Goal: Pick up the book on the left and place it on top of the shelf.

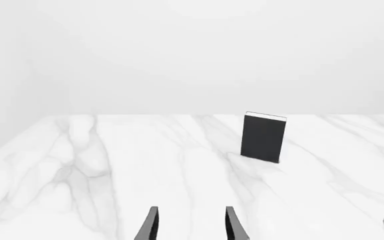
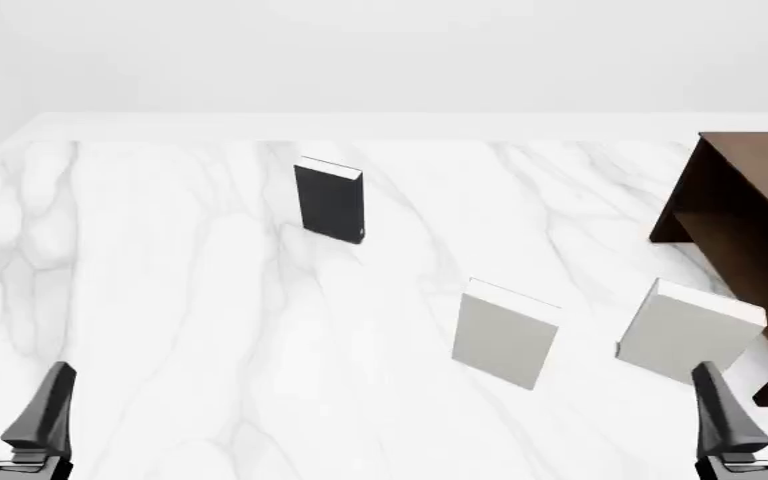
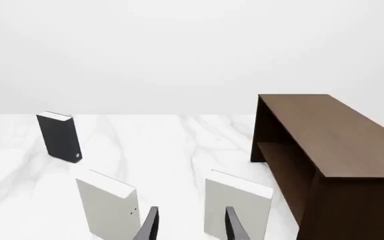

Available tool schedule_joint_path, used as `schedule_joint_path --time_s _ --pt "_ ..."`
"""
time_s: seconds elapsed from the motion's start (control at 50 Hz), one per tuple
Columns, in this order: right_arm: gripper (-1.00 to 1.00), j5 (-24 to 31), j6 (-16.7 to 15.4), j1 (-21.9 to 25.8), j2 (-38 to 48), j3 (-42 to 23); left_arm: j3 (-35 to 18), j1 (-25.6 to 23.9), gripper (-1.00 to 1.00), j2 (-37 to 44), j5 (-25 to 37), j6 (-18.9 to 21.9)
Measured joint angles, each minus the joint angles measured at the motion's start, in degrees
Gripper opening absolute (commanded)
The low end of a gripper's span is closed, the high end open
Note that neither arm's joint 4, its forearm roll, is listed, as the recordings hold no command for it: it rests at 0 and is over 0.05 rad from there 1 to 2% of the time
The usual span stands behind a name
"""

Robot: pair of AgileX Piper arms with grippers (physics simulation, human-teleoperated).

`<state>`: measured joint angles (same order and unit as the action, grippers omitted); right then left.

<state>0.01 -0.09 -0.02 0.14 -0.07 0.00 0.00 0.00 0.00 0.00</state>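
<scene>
Two upright white-grey books (image 2: 504,333) (image 2: 688,330) — side by side — on marble table (image 2: 157,260)

**Flat, even light, sharp renders**

All three views are bright and evenly lit, with no visible source, glare or hot spots. The pale backdrop is almost featureless. On the marble table (image 2: 157,300) the dark book (image 2: 329,201) casts no visible shadow. Edges stay crisp throughout, with no blur or bending at the borders.
</scene>
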Motion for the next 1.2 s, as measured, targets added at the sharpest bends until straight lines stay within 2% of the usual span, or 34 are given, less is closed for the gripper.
schedule_joint_path --time_s 0.22,0.48,0.54,0.66,0.78,0.96,1.2 --pt "1.00 -0.09 0.51 -0.76 0.02 -1.59 0.00 0.00 1.00 0.00 0.00 0.00" --pt "1.00 4.96 -1.35 2.88 1.26 -11.76 0.00 0.00 1.00 0.00 0.00 0.00" --pt "1.00 6.51 -2.63 4.43 3.11 -15.19 0.00 0.00 1.00 0.00 0.00 0.00" --pt "1.00 9.86 -6.58 8.75 12.93 -26.22 0.00 0.00 1.00 0.00 0.00 0.00" --pt "1.00 11.76 -8.55 11.28 18.91 -32.83 0.00 0.00 1.00 0.00 0.00 0.00" --pt "1.00 13.35 -10.04 13.42 24.33 -38.44 0.00 0.00 1.00 0.00 0.00 0.00" --pt "1.00 14.11 -11.51 15.69 29.84 -41.93 0.00 0.00 1.00 0.00 0.00 0.00"
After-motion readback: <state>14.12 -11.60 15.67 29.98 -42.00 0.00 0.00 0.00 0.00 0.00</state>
